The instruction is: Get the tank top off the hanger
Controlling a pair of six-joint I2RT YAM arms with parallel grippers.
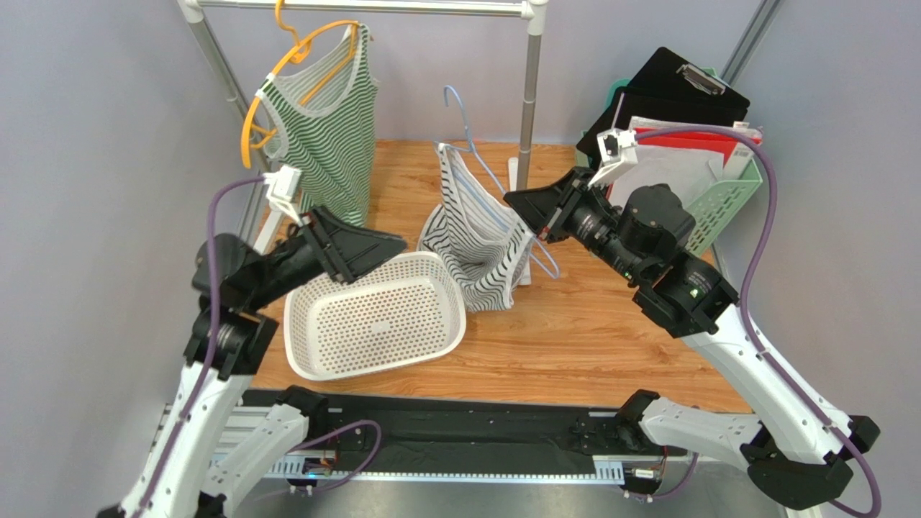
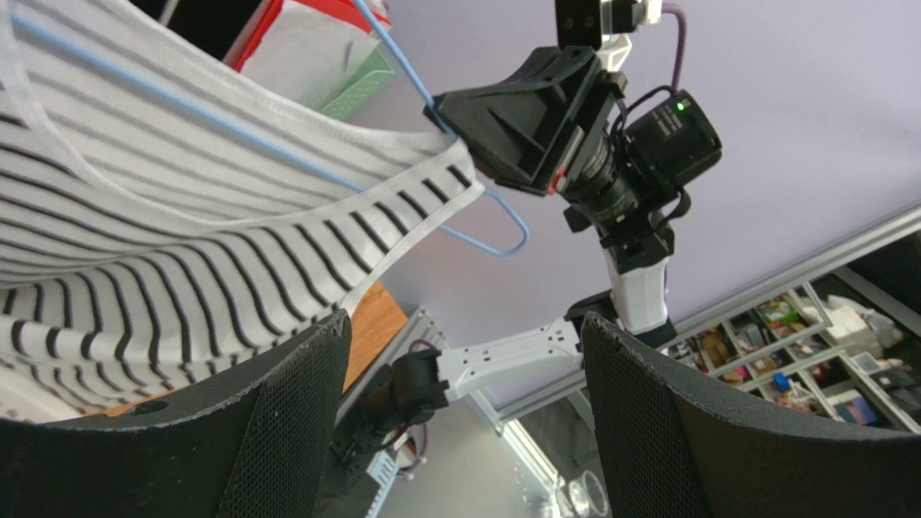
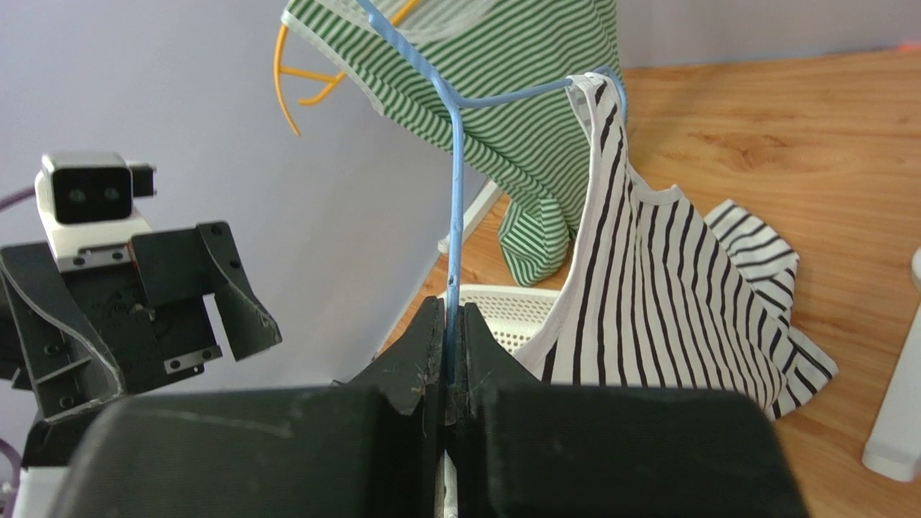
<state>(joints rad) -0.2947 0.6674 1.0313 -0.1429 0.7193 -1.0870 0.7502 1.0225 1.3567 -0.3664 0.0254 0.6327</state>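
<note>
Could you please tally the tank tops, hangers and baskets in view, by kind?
Tank tops: 2 (green-striped tank top, black-striped tank top)
Hangers: 2 (yellow hanger, blue hanger)
Baskets: 2 (white basket, green basket)
Total: 6

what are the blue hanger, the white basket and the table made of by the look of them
blue hanger: thin bent wire, probably coated metal, smooth blue skin.
white basket: moulded plastic, matte, with even rows of holes.
table: wood or wood-look laminate, warm grain lines, slight sheen.
</note>
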